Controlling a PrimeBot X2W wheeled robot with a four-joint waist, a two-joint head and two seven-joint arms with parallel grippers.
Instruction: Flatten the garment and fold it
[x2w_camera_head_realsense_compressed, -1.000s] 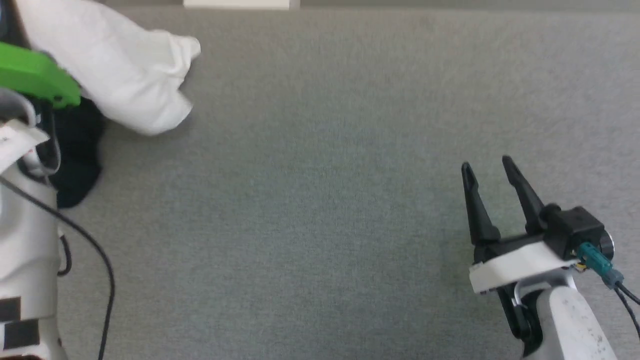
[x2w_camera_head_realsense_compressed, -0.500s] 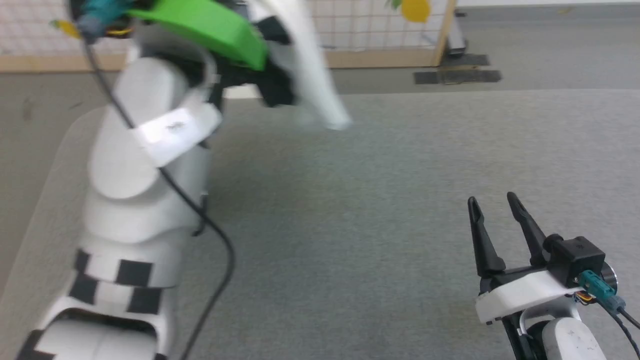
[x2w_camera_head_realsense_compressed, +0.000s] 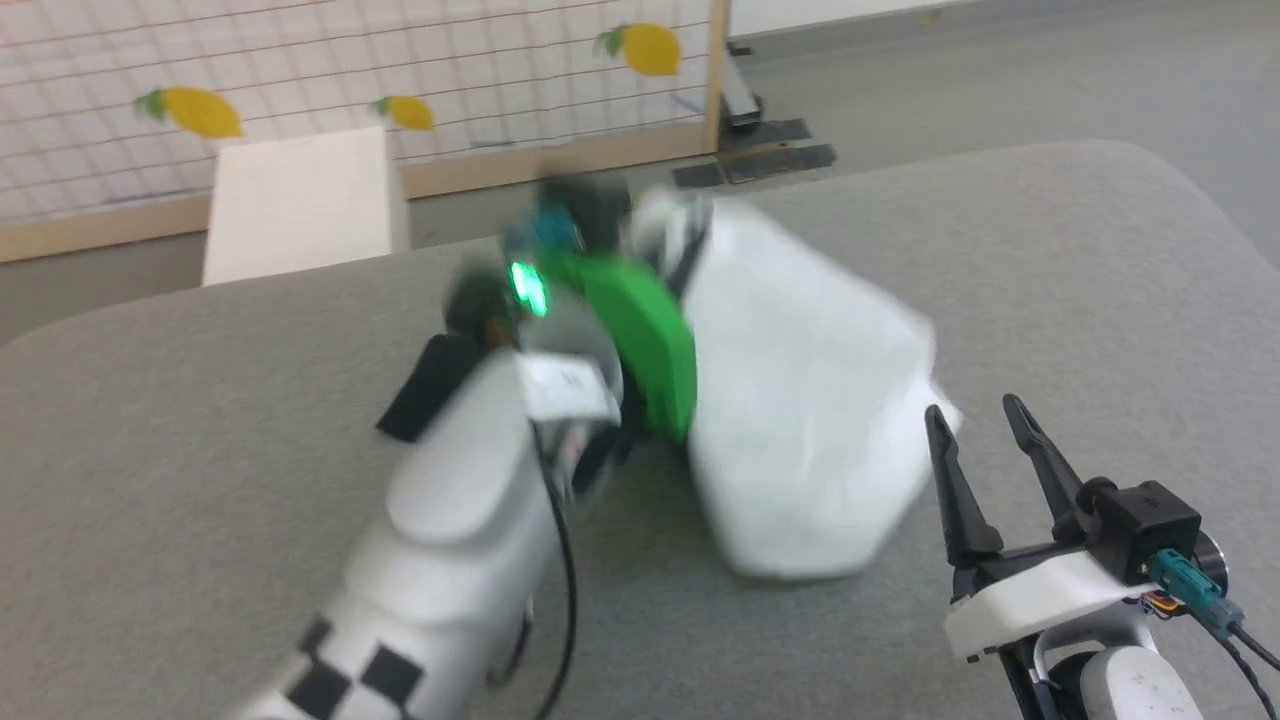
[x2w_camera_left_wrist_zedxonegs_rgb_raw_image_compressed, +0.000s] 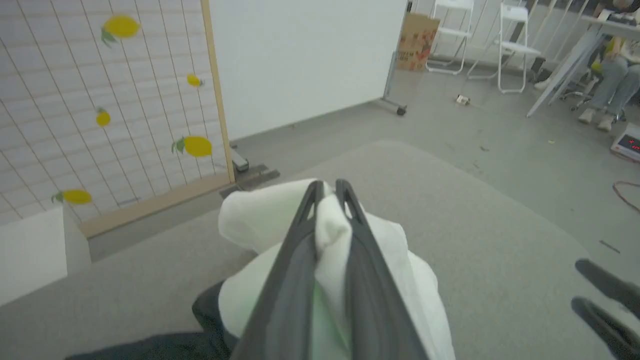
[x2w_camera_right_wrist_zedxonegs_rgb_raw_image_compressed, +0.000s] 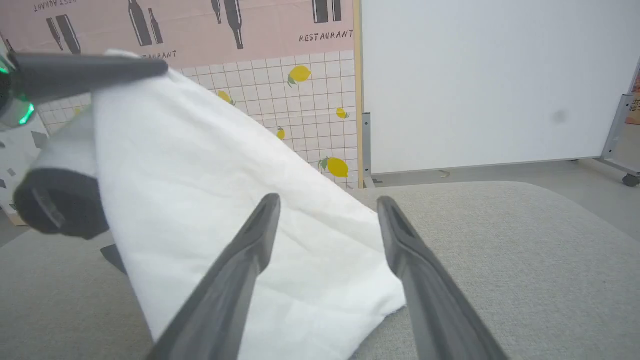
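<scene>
**Nearest**
- Right pincer (x2w_camera_head_realsense_compressed: 971, 410): its fingers are spread apart and hold nothing. It sits just beside the garment's lower right edge. In the right wrist view the white cloth lies behind its left finger (x2w_camera_right_wrist_zedxonegs_rgb_raw_image_compressed: 235, 270).
- Surface (x2w_camera_head_realsense_compressed: 1100, 250): grey, felt-like, with rounded corners. It lies under the garment.

**Middle**
- Garment (x2w_camera_head_realsense_compressed: 810, 420): a bunched white body hangs up from its clamped top. Its lower corner (x2w_camera_right_wrist_zedxonegs_rgb_raw_image_compressed: 395, 302) reaches down to the surface. In the left wrist view a dark part (x2w_camera_left_wrist_zedxonegs_rgb_raw_image_compressed: 205, 312) lies under the white bulk on its left side.
- Left pincer (x2w_camera_left_wrist_zedxonegs_rgb_raw_image_compressed: 329, 183): closed tight on a fold of the garment's white cloth, which bulges between the two fingers. In the head view it is blurred and its fingers cannot be made out.
- Green housing (x2w_camera_head_realsense_compressed: 650, 350): mounted on the left wrist and pressed against the garment's left side.

**Far**
- White block (x2w_camera_head_realsense_compressed: 300, 200): on the floor, beyond the garment and to its left.
- Tiled screen with lemon print (x2w_camera_head_realsense_compressed: 200, 110): behind the garment, edged by a wooden post (x2w_camera_head_realsense_compressed: 717, 70).
- White panel on castors (x2w_camera_left_wrist_zedxonegs_rgb_raw_image_compressed: 300, 60): behind the garment, to the right of the post.
- Cardboard box (x2w_camera_left_wrist_zedxonegs_rgb_raw_image_compressed: 417, 35): well beyond the garment, against the far wall. What is in it cannot be told.
- Two white chairs (x2w_camera_left_wrist_zedxonegs_rgb_raw_image_compressed: 515, 45): just beside the box.
- Seated person's legs (x2w_camera_left_wrist_zedxonegs_rgb_raw_image_compressed: 610, 85): far right of the garment.
</scene>
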